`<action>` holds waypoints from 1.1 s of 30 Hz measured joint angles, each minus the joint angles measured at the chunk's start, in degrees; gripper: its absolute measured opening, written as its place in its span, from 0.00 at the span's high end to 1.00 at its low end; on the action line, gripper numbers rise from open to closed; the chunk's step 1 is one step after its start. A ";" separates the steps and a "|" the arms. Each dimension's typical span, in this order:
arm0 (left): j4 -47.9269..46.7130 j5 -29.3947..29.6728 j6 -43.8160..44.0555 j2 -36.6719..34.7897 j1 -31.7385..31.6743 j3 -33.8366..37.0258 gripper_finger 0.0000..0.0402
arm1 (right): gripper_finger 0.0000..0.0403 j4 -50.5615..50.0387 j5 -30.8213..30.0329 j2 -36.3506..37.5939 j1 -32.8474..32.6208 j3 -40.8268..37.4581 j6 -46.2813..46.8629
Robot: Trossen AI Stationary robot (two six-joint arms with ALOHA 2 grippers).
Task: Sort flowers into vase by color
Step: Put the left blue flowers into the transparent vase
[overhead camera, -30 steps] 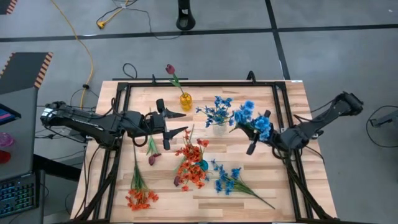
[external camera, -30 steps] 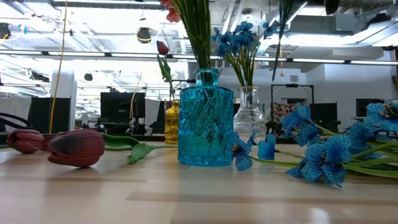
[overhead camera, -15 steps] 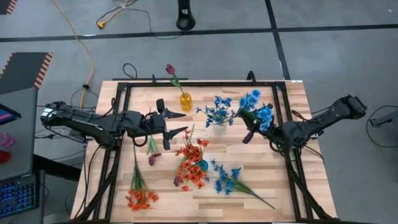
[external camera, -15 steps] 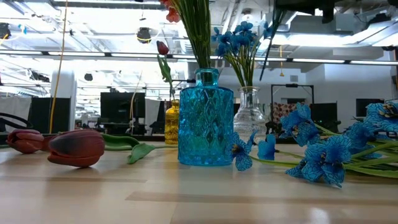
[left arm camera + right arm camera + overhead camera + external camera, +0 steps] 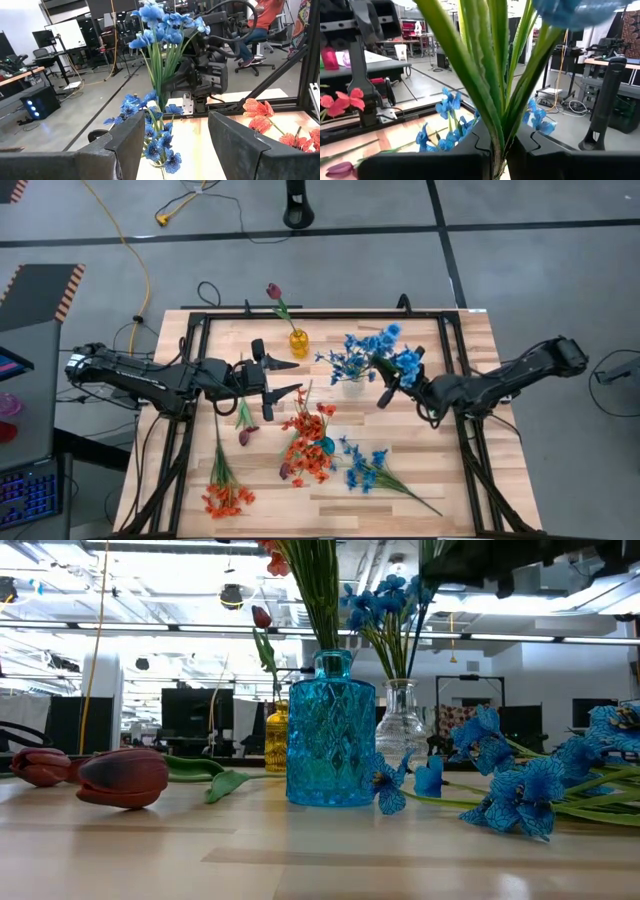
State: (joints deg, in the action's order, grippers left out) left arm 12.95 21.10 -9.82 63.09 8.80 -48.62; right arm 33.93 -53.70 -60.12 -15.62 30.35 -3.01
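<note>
My right gripper (image 5: pixel 383 393) is shut on a blue flower spray (image 5: pixel 394 356), held just right of the clear vase (image 5: pixel 352 387), which has blue flowers (image 5: pixel 347 361) in it. My left gripper (image 5: pixel 277 377) hovers open and empty at mid-left, its fingers (image 5: pixel 125 145) framing the held spray (image 5: pixel 160 30). The yellow vase (image 5: pixel 298 343) holds a maroon tulip (image 5: pixel 273 290). The blue vase (image 5: pixel 330 730) holds orange flowers (image 5: pixel 306 438). Loose on the table lie an orange spray (image 5: pixel 226 492), a maroon tulip (image 5: pixel 245 427) and a blue spray (image 5: pixel 368 470). My right gripper pinches the bunched green stems (image 5: pixel 496 135) of the blue spray between its two fingers (image 5: pixel 435 160), below the blossoms. The fingers come in level from the table's right and lie across the stems. The spray stands roughly upright, blossoms on top, lifted clear of the table.
A black metal frame (image 5: pixel 445 370) runs around the wooden table top. The three vases stand close together in the middle. Loose maroon tulips (image 5: pixel 120 775) and blue blossoms (image 5: pixel 530 790) lie toward the near side.
My right gripper has carried the blue spray toward the table's left and far edge, closer to the clear vase, and turned a little. The spray has stayed upright and clear of the table.
</note>
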 joint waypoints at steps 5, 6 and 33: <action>0.00 0.00 0.00 0.00 0.00 0.00 0.48 | 0.87 -0.21 -0.02 -1.75 -0.02 0.00 0.06; 0.00 0.00 0.00 0.00 0.01 0.00 0.48 | 0.87 -0.19 -0.02 -2.26 -0.02 0.00 0.14; 0.00 0.02 0.04 0.02 0.00 0.02 0.48 | 0.79 -0.03 -0.26 -6.68 1.53 0.00 0.04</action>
State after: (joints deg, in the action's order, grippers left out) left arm 12.95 21.13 -9.78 63.11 8.80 -48.60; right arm 33.90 -53.95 -66.80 -14.09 30.35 -2.96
